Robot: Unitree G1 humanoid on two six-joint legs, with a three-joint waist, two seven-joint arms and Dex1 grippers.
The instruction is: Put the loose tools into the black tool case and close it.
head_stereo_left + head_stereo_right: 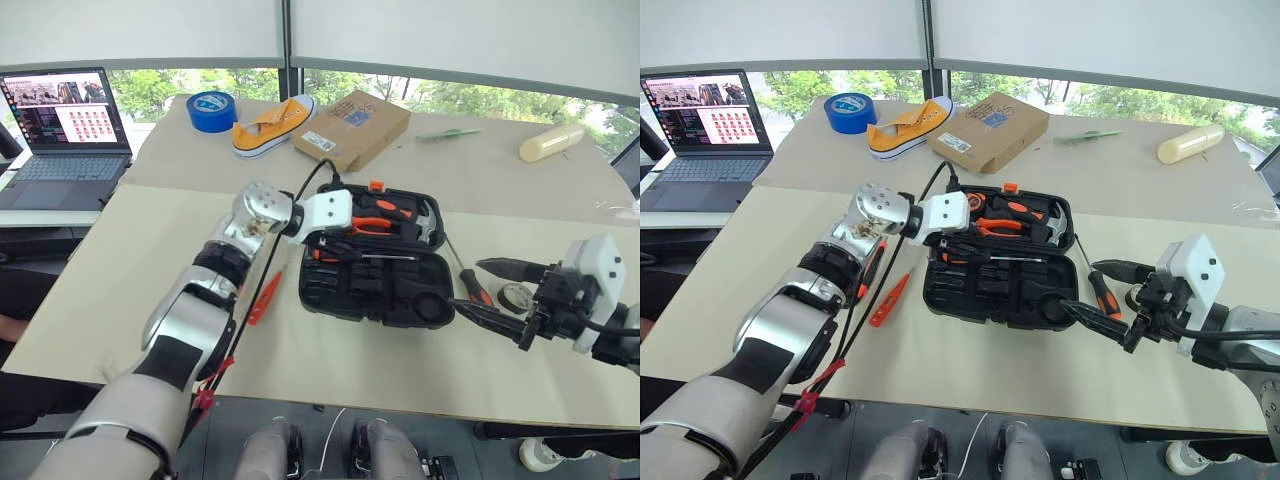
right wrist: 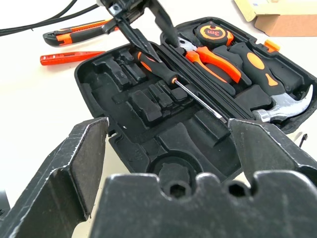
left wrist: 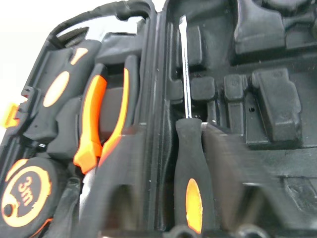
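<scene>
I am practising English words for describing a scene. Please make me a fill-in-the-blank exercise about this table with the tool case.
1. The black tool case lies ____, with its slots showing.
2. The thin orange tester screwdriver lies on the table, on the robot's ____ of the case.
3. The right gripper stands open and holds ____.
4. The big tape roll beside the yellow shoe is ____.

Missing words: open; left; nothing; blue.

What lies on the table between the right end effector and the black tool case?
In the left eye view, a loose screwdriver lies on the table between the right end effector and the black tool case. A small tape roll sits just beyond it.
</scene>
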